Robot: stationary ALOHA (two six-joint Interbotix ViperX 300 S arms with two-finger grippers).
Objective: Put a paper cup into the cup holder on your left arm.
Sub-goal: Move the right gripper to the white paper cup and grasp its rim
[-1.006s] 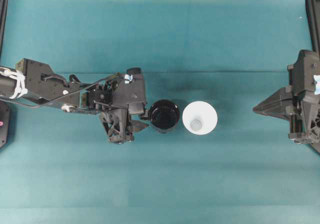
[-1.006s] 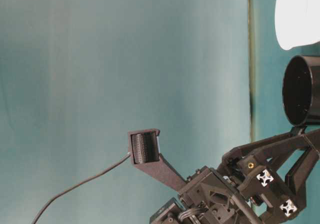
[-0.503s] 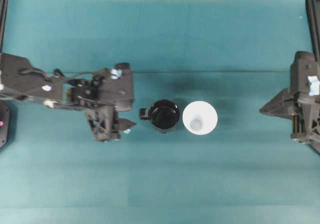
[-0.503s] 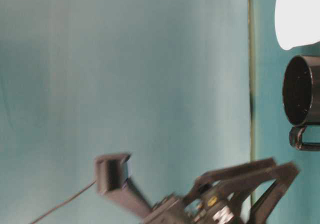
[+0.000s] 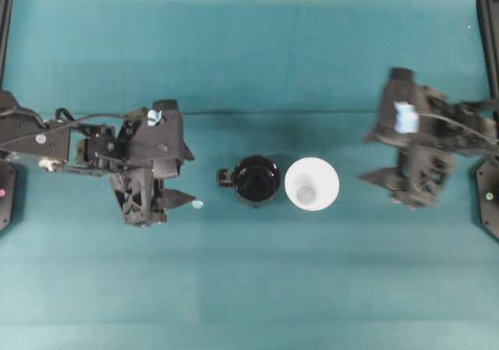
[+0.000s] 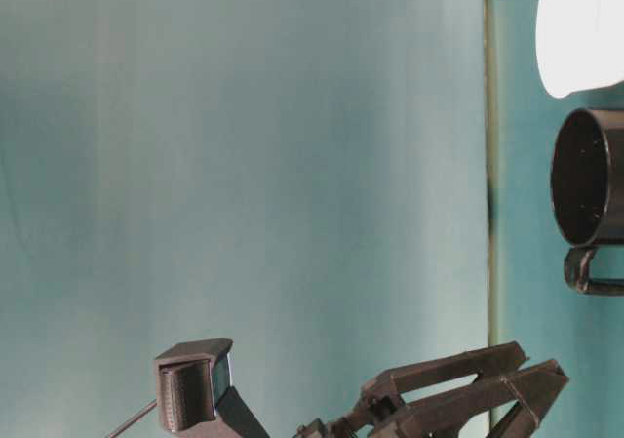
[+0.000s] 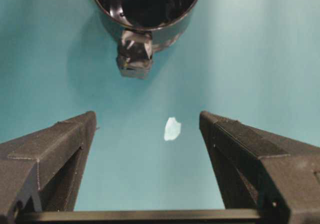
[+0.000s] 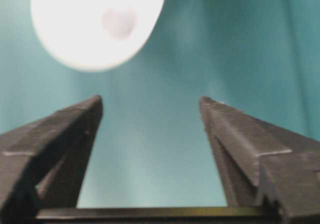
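The white paper cup (image 5: 312,184) stands upright mid-table, right beside the glossy black cup holder (image 5: 256,181), whose knob (image 5: 224,179) points left. My left gripper (image 5: 190,178) is open a short way left of the knob, with nothing between its fingers. In the left wrist view the cup holder (image 7: 145,4) lies ahead of the open left gripper (image 7: 148,115). My right gripper (image 5: 363,159), blurred, is open to the right of the cup. The right wrist view shows the paper cup (image 8: 95,19) ahead and to the left of the open right gripper (image 8: 151,100). The table-level view catches the cup (image 6: 585,28), the holder (image 6: 590,179) and the left gripper (image 6: 542,363).
A tiny white paper scrap (image 5: 198,205) lies on the teal cloth by the left gripper's lower finger, also visible as the scrap (image 7: 172,129) in the left wrist view. Black frame posts (image 5: 489,22) stand at the table's side edges.
My left gripper has drawn back leftward from the cup holder. My right arm has swung left toward the paper cup and its jaws have opened wide.
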